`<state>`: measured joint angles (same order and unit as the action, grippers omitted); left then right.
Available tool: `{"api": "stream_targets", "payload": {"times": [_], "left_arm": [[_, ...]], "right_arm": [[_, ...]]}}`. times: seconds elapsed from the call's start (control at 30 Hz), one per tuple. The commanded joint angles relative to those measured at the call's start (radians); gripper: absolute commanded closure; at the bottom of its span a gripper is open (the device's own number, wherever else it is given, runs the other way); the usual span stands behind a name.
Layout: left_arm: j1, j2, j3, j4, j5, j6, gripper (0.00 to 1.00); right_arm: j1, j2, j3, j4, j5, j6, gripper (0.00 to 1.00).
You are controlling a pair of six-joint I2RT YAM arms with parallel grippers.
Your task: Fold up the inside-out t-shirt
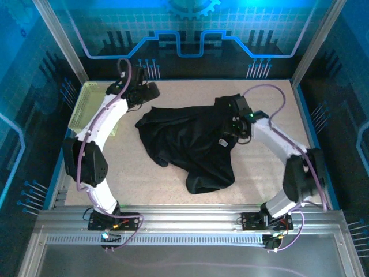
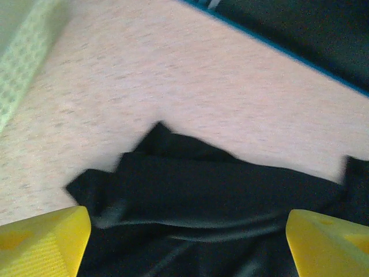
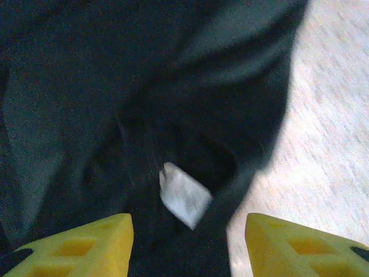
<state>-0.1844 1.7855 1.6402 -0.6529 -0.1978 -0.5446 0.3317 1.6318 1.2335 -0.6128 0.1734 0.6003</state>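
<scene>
The inside-out t-shirt [image 1: 190,141] lies crumpled in a black heap in the middle of the table, its small white tag [image 1: 222,141] facing up. My left gripper [image 1: 147,92] hovers over the shirt's far left corner. In the left wrist view it [image 2: 187,248] is open wide, its yellow fingertips [image 2: 43,242] far apart above the wrinkled shirt [image 2: 202,196]. My right gripper [image 1: 233,124] is over the shirt's right side. The right wrist view shows this gripper [image 3: 189,248] open, with the tag [image 3: 183,196] and the dark shirt [image 3: 115,86] just ahead between the fingers [image 3: 81,245]. Neither gripper pinches any cloth.
A pale yellow-green mesh basket [image 1: 86,107] stands at the table's left edge beside the left arm, and its wall [image 2: 23,63] shows in the left wrist view. Bare speckled table [image 1: 150,184] lies in front of the shirt. Blue walls enclose the back and sides.
</scene>
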Motion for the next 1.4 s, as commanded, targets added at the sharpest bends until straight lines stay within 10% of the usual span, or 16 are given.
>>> {"api": "stream_targets", "payload": {"times": [0.0,0.47,0.73,1.03,1.37], "left_arm": [[0.007,0.085,-0.045,0.033,-0.005,0.004,0.11],[0.025,0.262,0.000,0.041,-0.015,0.032,0.13],[0.031,0.347,0.047,0.017,0.042,0.045,0.44],[0.093,0.322,0.033,0.027,0.104,0.022,0.98],[0.213,0.136,-0.141,0.156,0.225,-0.034,1.00]], "right_arm": [[-0.011,0.152,0.134,0.024,-0.046,-0.061,0.46],[-0.038,0.438,0.318,-0.048,0.033,-0.046,0.45],[-0.060,0.477,0.325,-0.058,0.012,-0.051,0.60],[-0.092,0.316,0.217,-0.029,0.013,-0.077,1.00],[-0.190,0.013,-0.018,0.003,-0.061,-0.105,1.00]]}}
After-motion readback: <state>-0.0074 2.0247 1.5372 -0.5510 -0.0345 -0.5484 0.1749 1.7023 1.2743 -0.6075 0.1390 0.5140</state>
